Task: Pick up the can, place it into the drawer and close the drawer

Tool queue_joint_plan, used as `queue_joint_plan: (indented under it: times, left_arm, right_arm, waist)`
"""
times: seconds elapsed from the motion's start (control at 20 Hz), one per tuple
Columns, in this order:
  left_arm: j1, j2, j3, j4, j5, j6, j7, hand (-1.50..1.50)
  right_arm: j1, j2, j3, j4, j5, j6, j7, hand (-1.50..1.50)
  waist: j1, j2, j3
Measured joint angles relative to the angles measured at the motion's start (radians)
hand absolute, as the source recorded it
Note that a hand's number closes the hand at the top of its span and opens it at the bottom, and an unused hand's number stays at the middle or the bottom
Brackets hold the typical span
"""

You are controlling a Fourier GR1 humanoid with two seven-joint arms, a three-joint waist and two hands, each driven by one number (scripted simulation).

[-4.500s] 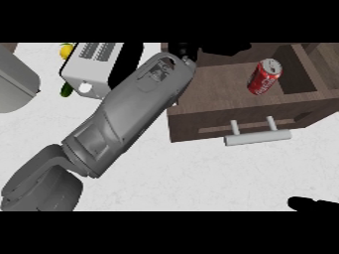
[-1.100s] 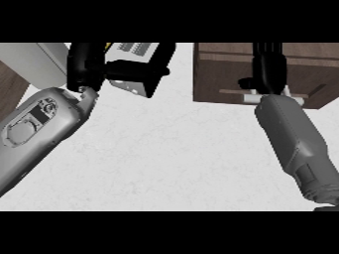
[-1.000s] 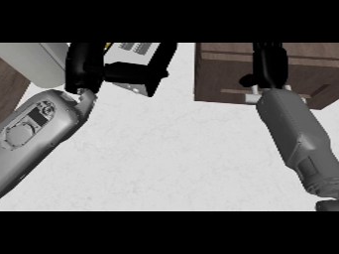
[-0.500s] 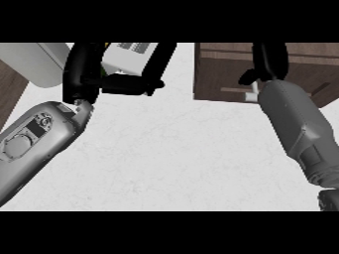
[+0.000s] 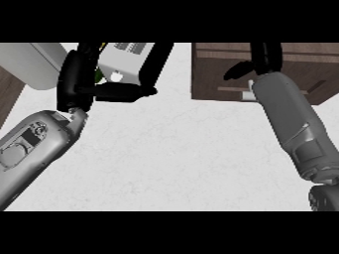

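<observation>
Your right hand [image 5: 256,59] is reaching over the brown drawer [image 5: 216,74] at the far right; I cannot tell its finger state. The can is hidden from view. Keep pressing squarely on the drawer front. Left hand [image 5: 92,84] is hanging spread.

no readable text, labels or numbers anywhere

Single head view, steeply down, counter [image 5: 172,158] close.

right hand [image 5: 260,59] on drawer [image 5: 304,69]; left hand [image 5: 92,79] raised.
</observation>
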Motion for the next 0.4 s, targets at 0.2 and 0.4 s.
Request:
queue_joint_plan:
  times: [0.2, 0.4]
  left_arm:
    - [0.028, 0.010, 0.012, -0.012, -0.002, -0.003, -0.006, -1.50]
    - [0.070, 0.029, 0.029, -0.048, -0.004, -0.014, -0.012, -1.50]
  right_arm:
    - [-0.023, 0.037, -0.090, -0.017, -0.118, 0.070, -0.054, -1.50]
    - [-0.041, 0.048, -0.153, -0.015, -0.201, 0.120, -0.087, -1.50]
  waist:
    - [-0.006, -0.005, 0.000]
    - [-0.007, -0.006, 0.000]
